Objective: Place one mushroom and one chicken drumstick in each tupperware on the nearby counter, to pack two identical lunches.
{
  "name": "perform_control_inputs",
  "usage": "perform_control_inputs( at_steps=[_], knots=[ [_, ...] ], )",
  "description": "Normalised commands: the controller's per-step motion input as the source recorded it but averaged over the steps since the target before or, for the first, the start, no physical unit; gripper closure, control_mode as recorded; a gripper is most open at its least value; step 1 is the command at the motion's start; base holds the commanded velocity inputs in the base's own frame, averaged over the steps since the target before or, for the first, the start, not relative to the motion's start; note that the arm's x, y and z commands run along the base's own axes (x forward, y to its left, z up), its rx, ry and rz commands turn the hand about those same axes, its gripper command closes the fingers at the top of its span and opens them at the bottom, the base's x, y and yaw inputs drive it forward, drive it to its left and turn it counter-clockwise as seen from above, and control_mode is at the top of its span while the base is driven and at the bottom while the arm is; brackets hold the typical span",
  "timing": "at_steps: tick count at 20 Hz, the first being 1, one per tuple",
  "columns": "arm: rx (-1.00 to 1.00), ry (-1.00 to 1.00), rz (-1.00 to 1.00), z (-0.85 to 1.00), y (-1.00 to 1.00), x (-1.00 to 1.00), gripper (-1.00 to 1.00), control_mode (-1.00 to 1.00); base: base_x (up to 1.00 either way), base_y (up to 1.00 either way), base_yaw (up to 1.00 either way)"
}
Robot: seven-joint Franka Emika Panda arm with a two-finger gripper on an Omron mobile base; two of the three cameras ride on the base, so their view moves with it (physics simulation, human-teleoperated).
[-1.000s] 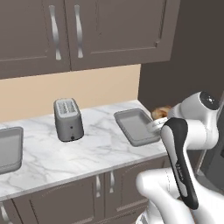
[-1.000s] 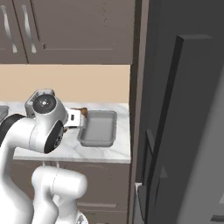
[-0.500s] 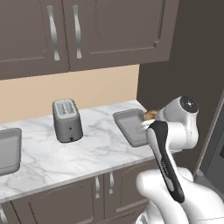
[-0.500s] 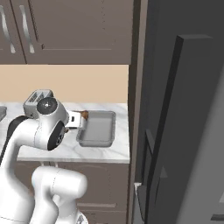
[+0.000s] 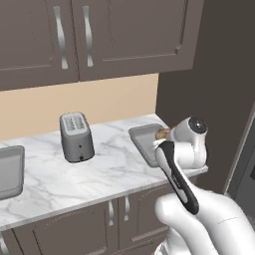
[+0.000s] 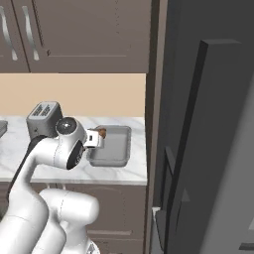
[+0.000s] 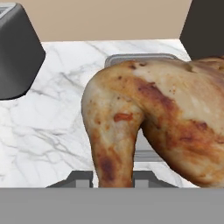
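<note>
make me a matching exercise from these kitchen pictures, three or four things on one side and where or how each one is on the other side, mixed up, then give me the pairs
1. chicken drumstick
2. toaster
3. tupperware
4. counter

A. white marble with grey veins
B. lying empty at the counter's end by the tall dark unit
C. held in the gripper
D. standing upright near the beige wall

Pairs: 1-C, 2-D, 3-B, 4-A

Chicken drumstick [image 7: 153, 127] hides most of the tupperware [image 7: 140, 57].
</note>
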Motion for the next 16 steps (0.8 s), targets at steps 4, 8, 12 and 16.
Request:
perform_control_inputs(
  at_steps=[4, 8, 12, 16],
  knots=[
    [0.00, 0.17, 0.00, -0.10, 0.00, 0.53, 1.00, -1.00, 0.00, 0.00, 0.00],
    [0.00, 0.17, 0.00, -0.12, 0.00, 0.53, 1.00, -1.00, 0.00, 0.00, 0.00],
    [0.00, 0.03, 0.00, -0.29, 0.00, 0.60, 1.00, -1.00, 0.00, 0.00, 0.00],
    [0.00, 0.00, 0.00, -0.40, 0.00, 0.62, 1.00, -1.00, 0.00, 0.00, 0.00]
  ],
)
